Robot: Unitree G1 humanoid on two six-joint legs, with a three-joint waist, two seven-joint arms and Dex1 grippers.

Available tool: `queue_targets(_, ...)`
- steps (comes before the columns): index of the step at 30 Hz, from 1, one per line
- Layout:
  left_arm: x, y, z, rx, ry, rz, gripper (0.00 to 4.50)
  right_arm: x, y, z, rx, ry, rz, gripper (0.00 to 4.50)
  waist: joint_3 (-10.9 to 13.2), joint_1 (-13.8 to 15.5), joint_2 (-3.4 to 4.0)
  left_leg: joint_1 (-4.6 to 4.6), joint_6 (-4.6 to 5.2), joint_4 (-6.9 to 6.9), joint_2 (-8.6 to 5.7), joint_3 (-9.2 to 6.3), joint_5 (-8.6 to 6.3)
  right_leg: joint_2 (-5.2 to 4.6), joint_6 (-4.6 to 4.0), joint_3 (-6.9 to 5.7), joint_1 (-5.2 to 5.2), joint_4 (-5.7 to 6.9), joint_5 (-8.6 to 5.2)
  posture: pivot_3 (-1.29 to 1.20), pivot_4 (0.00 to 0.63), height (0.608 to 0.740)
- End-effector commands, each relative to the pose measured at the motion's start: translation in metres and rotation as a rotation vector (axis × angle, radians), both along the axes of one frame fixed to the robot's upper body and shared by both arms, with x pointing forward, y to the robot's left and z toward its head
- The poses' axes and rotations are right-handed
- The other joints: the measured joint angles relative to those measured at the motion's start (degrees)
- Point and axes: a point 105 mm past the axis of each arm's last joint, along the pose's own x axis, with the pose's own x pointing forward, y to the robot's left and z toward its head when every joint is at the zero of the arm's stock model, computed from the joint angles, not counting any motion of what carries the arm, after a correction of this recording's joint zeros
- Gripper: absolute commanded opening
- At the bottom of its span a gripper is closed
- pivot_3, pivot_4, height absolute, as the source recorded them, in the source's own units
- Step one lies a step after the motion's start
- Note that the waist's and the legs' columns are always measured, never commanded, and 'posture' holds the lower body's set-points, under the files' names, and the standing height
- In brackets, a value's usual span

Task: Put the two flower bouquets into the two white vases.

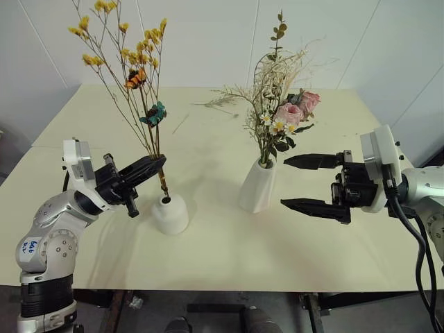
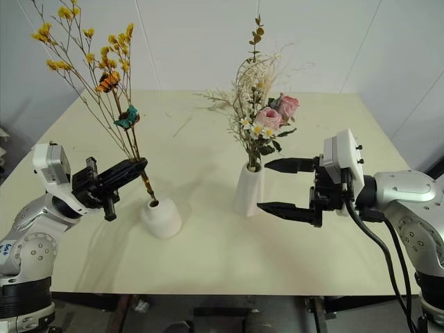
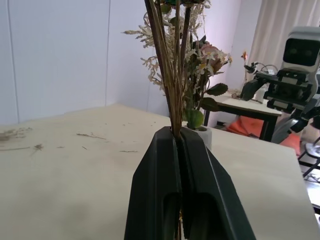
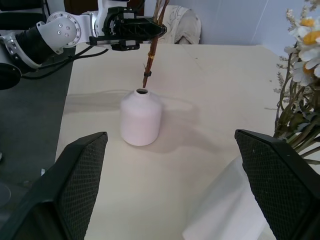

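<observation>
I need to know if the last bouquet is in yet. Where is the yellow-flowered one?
The thin yellow bouquet is on the robot's left, its stems clamped in the left gripper, with the stem ends just above the short vase.

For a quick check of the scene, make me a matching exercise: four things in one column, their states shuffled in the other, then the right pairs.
Things:
1. left gripper
2. right gripper
3. short vase
4. tall vase

States:
A. holds the fuller bouquet
B. open, empty
C. stem tips just above its opening
D. shut on the sparse bouquet

Pairs: 1-D, 2-B, 3-C, 4-A
</observation>
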Motion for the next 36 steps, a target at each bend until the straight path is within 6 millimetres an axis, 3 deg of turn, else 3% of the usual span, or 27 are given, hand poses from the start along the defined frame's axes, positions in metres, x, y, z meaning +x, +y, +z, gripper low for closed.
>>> queue_targets(1, -0.007, -0.004, 0.002, 0.017, -0.041, -0.001, 0.02, -0.002, 0.002, 0.007, 0.013, -0.040, 0.013, 4.31, 0.0, -0.1, 0.00, 0.00, 0.00, -0.03, 0.00, 0.00, 0.00, 0.00, 0.00, 0.00, 0.00, -0.02, 0.00, 0.00, 0.150, 0.740)
queue_targets(36, -0.014, 0.000, -0.021, 0.047, -0.026, 0.070, 0.02, 0.000, 0.006, 0.002, 0.064, -0.031, -0.002, 4.31, 0.0, 0.0, 0.00, 0.00, 0.01, -0.27, 0.02, 0.00, 0.00, -0.01, 0.00, 0.00, 0.00, -0.27, 0.00, 0.00, 0.150, 0.740)
